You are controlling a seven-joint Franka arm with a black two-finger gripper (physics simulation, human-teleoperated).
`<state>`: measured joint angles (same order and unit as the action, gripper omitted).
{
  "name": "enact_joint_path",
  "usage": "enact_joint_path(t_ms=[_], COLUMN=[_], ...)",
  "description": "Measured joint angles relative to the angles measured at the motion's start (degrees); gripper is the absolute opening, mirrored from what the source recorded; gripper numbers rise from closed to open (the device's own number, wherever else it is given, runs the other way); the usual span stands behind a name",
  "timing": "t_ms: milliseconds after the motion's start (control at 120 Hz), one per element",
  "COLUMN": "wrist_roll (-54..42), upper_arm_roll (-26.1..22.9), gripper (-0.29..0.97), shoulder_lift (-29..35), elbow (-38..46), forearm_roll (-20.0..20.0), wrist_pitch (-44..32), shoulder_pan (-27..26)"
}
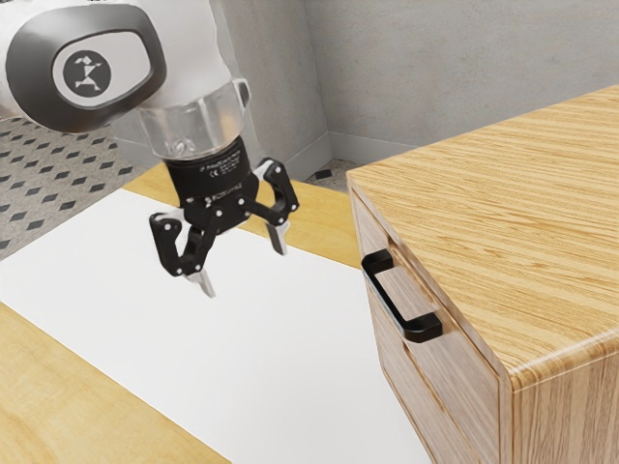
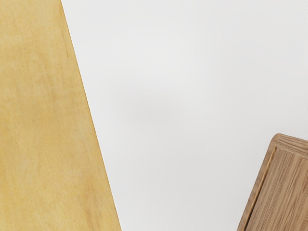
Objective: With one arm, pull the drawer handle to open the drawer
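— Well, biggest thing first: a pale wood desk [image 1: 58, 406] runs right across the exterior view, and a wide white mat [image 1: 242, 358] lies over the middle of it.

— And the wrist camera agrees. It's looking down on desk wood along one side and the mat spreading out under the hand.

— Next in size is the cabinet [image 1: 522, 213], darker and strongly grained, standing at the exterior view's right. The mat runs up to its front.

— One corner of that cabinet just pokes into the wrist view too, off to the side of the hand and not beneath it.

— Now the arm [image 1: 87, 63], white shell, coming in from the upper left with its hand pointing down over the mat.

— What about the drawer [image 1: 414, 298]?

— It's at the top of the cabinet's front, tucked under the lip of the top board. It looks shut to me, with its face in line with the panel below.

— And the claw [image 1: 244, 268]?

— Black, spread wide, nothing between its fingers [image 1: 206, 286], and hanging in the air above the mat.

— So where's the handle [image 1: 392, 298]?

— It's a black bar on two posts, mounted on the drawer face. It's toward the exterior view's right of the claw, a clear gap of mat away, and a touch lower in the shot. There's no contact.
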<state>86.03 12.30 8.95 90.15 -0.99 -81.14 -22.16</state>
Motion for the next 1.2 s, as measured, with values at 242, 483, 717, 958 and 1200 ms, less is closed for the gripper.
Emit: enact_joint_path(t_ms=[242, 483, 717, 958, 1200], wrist_roll=[1.15, 2.06, 1.31, -0.19, -3.87], upper_arm_roll=[0.08, -6.19, -6.50, -6.50, -6.52], gripper=[0.68, 0.68, 0.68, 0.68, 0.68], shoulder_lift=[5.11, 26.44, 22.73, 18.73, 19.00], elbow=[7.41, 29.40, 30.06, 28.14, 29.39], forearm_roll=[1.67, 1.99, 1.01, -0.59, -0.94], wrist_pitch=[-8.39, -22.72, -35.80, -40.80, -42.26], shoulder_pan=[-2.05, -10.02, -10.96, -10.00, -9.66])
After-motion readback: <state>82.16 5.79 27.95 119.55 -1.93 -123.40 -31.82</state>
